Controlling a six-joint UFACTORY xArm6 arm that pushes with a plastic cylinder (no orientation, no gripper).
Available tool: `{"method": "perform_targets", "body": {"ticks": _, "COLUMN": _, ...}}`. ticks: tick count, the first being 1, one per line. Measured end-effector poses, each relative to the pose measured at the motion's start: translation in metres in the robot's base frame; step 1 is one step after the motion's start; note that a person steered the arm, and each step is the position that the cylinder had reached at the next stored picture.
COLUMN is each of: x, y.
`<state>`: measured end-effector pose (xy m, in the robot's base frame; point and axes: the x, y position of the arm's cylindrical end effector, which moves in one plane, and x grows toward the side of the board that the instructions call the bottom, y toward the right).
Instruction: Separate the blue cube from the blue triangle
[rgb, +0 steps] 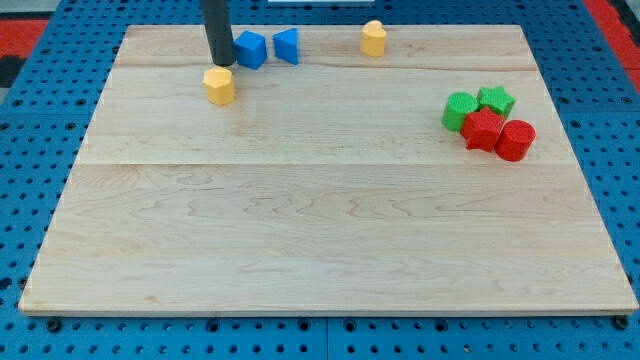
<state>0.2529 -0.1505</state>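
You have my tip (220, 63), a bare rod grasping nothing, just left of the blue cube (250, 49), above the yellow block (219, 86) | blue triangle (287, 46) just right of the cube, small gap | likely placed to shove the cube | no readable writing on the board (320, 230)

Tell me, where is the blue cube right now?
The blue cube sits near the view's top edge, left of centre, between my tip on its left and the blue triangle close on its right, with a yellow block just below-left.
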Motion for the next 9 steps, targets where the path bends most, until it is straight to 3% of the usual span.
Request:
{"method": "perform_targets", "body": {"ticks": 1, "x": -0.027, "y": 0.006}}
{"method": "perform_targets", "body": {"ticks": 2, "x": -0.015, "y": 0.105}}
{"method": "perform_targets", "body": {"ticks": 3, "x": 0.039, "y": 0.187}}
{"method": "perform_targets", "body": {"ticks": 4, "x": 0.022, "y": 0.144}}
{"method": "perform_targets", "body": {"ticks": 5, "x": 0.004, "y": 0.218}}
{"method": "perform_targets", "body": {"ticks": 6, "x": 0.052, "y": 0.287}}
{"method": "perform_targets", "body": {"ticks": 7, "x": 0.074, "y": 0.234}}
{"method": "perform_targets", "body": {"ticks": 8, "x": 0.047, "y": 0.205}}
{"method": "perform_targets", "body": {"ticks": 9, "x": 0.011, "y": 0.261}}
